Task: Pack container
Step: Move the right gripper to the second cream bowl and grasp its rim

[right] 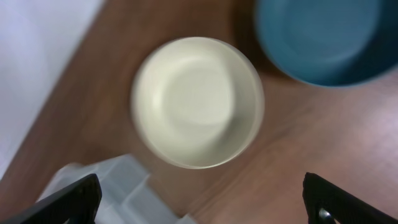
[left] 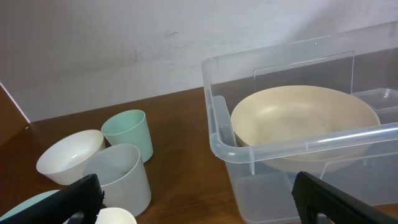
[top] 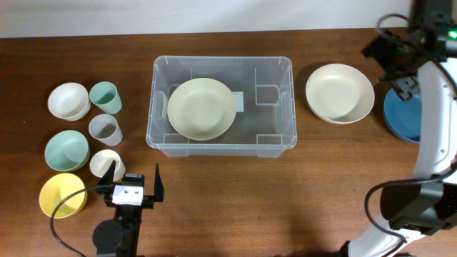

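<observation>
The clear container (top: 275, 121) sits mid-bench, one cream bowl (top: 201, 108) inside; a second cream bowl (top: 340, 93) and one blue dish (top: 396, 118) lie to its right. To its left: a white bowl (top: 69, 101), teal bowl (top: 66, 150), yellow bowl (top: 62, 195), green cup (top: 106, 96), grey cup (top: 105, 129) and cream cup (top: 106, 163). The left claw (top: 136, 175) and right claw (right: 200, 180) gape wide, empty. The brown wooden bench (top: 285, 200) meets a white wall (top: 214, 14) on its far side.

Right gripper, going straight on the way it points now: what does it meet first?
Most likely the cream bowl on the table, centred ahead of the open right gripper; blur leaves depth unclear.
</observation>
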